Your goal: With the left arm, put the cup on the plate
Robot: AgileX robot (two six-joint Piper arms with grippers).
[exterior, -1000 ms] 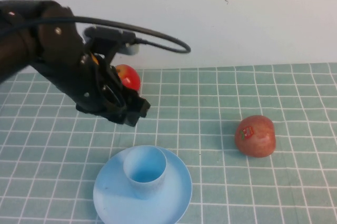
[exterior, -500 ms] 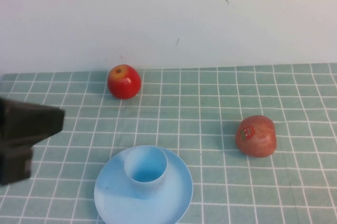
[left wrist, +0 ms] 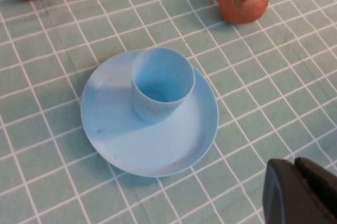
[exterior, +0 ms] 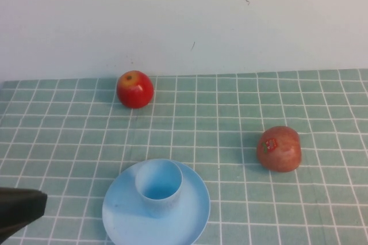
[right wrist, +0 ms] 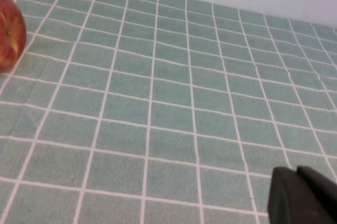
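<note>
The light-blue cup (exterior: 158, 183) stands upright on the light-blue plate (exterior: 192, 210), towards the plate's far side; nothing holds it. Both also show in the left wrist view, the cup (left wrist: 160, 82) on the plate (left wrist: 184, 145). My left gripper (exterior: 34, 209) is at the near left corner of the high view, well clear of the plate on its left. In the left wrist view the left gripper (left wrist: 294, 162) is shut and empty. My right gripper (right wrist: 297, 170) is shut and empty over bare cloth; it is out of the high view.
A red apple (exterior: 135, 89) sits at the back left near the wall. A duller apple with a sticker (exterior: 279, 148) sits right of the plate. A green checked cloth (exterior: 230, 113) covers the table.
My left arm has pulled back from above the plate to the near left corner, leaving the cup standing on the plate. Cup, plate and apples have not moved.
</note>
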